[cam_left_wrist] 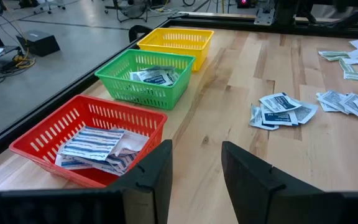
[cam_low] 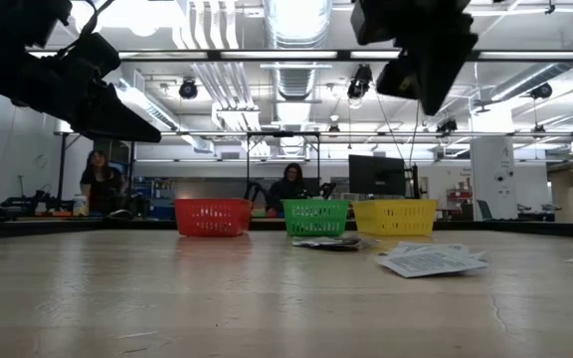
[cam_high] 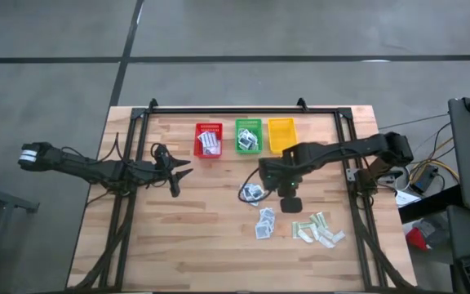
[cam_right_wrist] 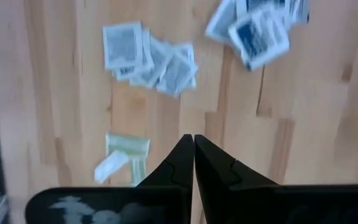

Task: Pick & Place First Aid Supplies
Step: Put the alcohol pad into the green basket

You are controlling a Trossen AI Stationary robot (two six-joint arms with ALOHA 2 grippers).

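The wooden desk stands on a grey floor, with a workshop and two seated people beyond its far edge in the low view. Nearest the front edge lie the pale green-beige strips, with a cluster of small square packets beside them. Farther in, a pile of white-blue packets rests just beside the right pincer, which hangs above the desk with its fingers pressed together, holding nothing. The left pincer hovers over the desk's left part, fingers apart and empty. Along the far edge stand the red basket with oblong striped packets, the green basket with square ones, and the yellow basket.
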